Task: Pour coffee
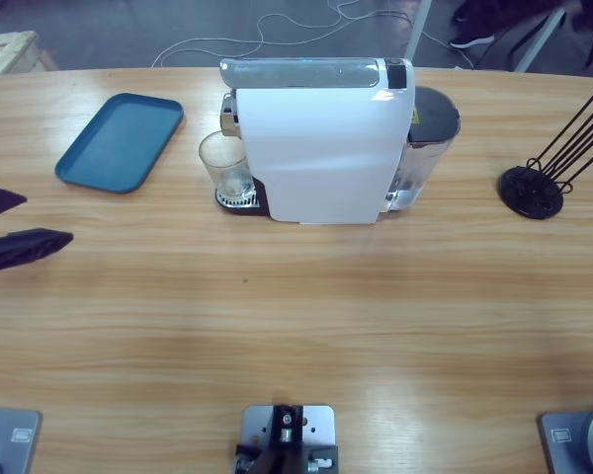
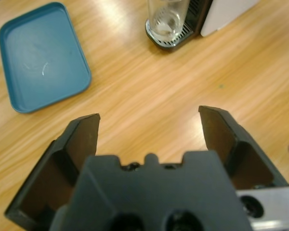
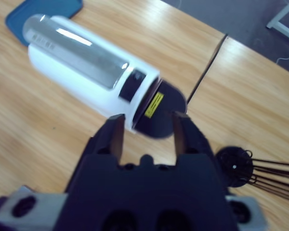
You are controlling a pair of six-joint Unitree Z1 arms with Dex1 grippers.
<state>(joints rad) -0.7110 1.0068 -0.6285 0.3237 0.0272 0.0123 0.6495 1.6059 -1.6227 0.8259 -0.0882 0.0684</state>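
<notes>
small clear glass tumbler (image 1: 224,166) on drip tray at white coffee machine's (image 1: 321,143) 9 o'clock, looks empty | left gripper (image 1: 25,224) wide, empty | right gripper (image 3: 147,130) open, empty | approach level, grip tumbler low.

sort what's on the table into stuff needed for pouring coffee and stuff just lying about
For the job:
- coffee machine
- glass on the machine's drip grate, with no coffee visible in it
- left end effector, open, pointed toward the glass

Just lying about:
- blue tray
- black wire rack
</notes>
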